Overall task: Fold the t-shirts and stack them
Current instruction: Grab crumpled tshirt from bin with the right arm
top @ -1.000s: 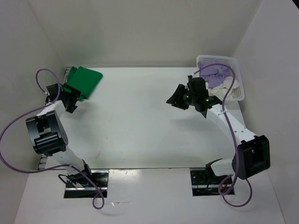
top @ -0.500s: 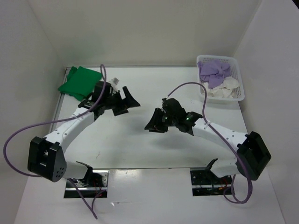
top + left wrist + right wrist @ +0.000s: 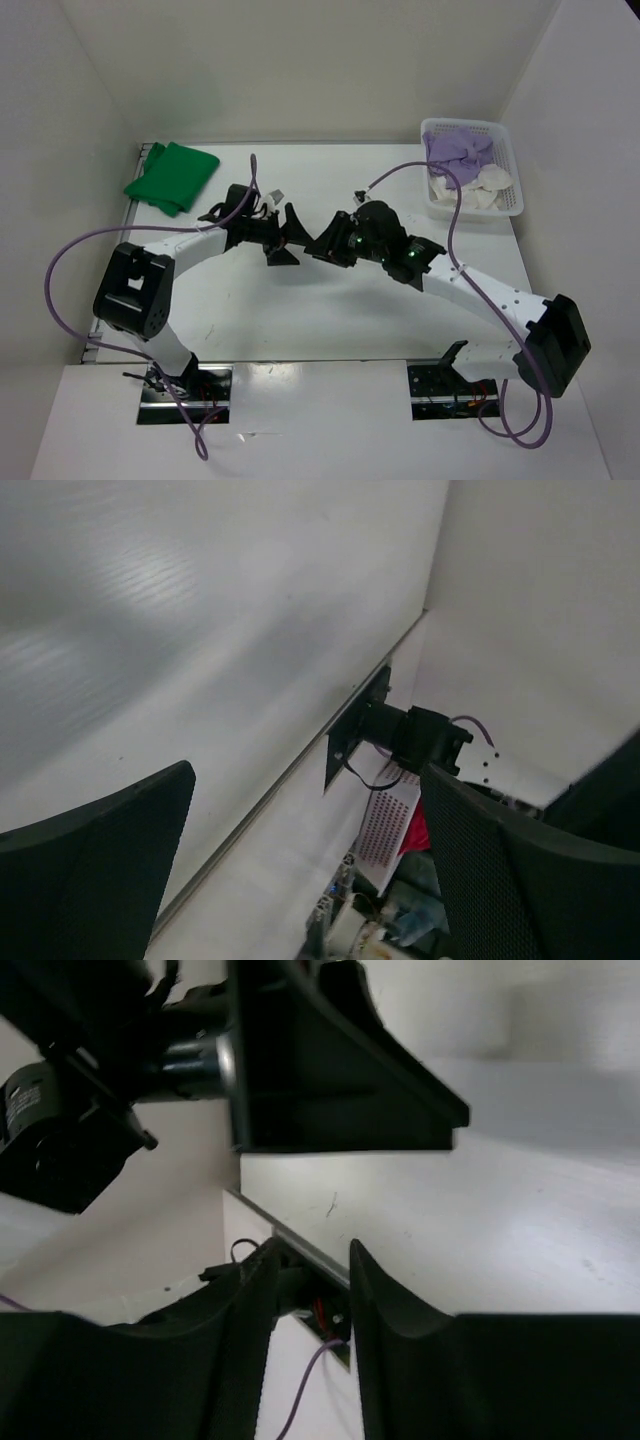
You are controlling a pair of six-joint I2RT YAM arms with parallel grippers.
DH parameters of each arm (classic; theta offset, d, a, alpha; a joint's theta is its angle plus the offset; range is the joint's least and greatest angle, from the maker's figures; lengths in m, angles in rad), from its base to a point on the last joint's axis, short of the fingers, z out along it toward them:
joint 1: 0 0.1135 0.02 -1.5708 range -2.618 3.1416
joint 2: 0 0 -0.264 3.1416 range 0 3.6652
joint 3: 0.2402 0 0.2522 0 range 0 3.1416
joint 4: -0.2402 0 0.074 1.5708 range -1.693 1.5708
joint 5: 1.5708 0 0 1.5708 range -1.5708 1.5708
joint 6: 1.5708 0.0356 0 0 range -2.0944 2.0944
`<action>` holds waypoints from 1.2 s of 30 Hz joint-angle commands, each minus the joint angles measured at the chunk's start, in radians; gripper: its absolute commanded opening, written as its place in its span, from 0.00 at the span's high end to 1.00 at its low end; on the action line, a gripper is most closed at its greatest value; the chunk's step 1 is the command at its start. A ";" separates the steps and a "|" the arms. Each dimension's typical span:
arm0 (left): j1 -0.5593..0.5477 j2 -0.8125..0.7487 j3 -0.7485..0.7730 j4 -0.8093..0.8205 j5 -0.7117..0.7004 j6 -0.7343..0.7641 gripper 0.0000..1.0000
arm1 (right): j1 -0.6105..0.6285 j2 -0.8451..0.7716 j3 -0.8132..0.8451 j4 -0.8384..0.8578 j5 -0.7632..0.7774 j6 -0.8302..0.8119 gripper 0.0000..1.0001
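Note:
The bright green t-shirt lies folded at the table's far left corner. A lavender-purple t-shirt and a cream-white t-shirt sit crumpled in the white lattice basket at the far right. Both arms reach to the table's middle. My left gripper is open wide, with nothing between its fingers. My right gripper faces it at close range. Its fingers stand a narrow gap apart and hold nothing. The left gripper's black finger fills the top of the right wrist view.
White walls enclose the table on the left, back and right. Purple cables loop beside each arm. The arm bases sit on metal plates at the near edge. Clutter beyond the table's edge shows in the left wrist view.
The left arm swung from the green shirt to the table's middle. The right arm came from the basket toward the left. The two grippers now nearly meet; the right one has narrowed.

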 commanded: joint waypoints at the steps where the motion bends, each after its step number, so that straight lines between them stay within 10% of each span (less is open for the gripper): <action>1: -0.002 -0.052 0.033 0.170 0.140 0.075 0.00 | -0.118 0.017 0.074 0.014 0.052 -0.059 0.65; 12: 0.016 -0.171 0.080 -0.021 0.016 0.216 0.00 | -0.704 0.531 0.968 -0.482 0.430 -0.541 0.88; 24: 0.027 -0.131 0.063 -0.127 -0.027 0.297 0.00 | -0.959 0.942 1.263 -0.515 0.326 -0.484 0.46; 25: 0.027 -0.131 0.063 -0.136 -0.040 0.297 0.30 | -0.959 0.979 1.362 -0.543 0.326 -0.484 0.44; 29: 0.027 -0.152 0.063 -0.173 -0.129 0.317 0.72 | -0.979 1.096 1.511 -0.583 0.305 -0.473 0.42; 32: 0.027 -0.173 0.063 -0.173 -0.139 0.317 0.67 | -0.979 1.160 1.585 -0.592 0.305 -0.464 0.42; 36: 0.027 -0.174 0.053 -0.164 -0.128 0.297 0.30 | -0.979 1.212 1.613 -0.632 0.296 -0.455 0.42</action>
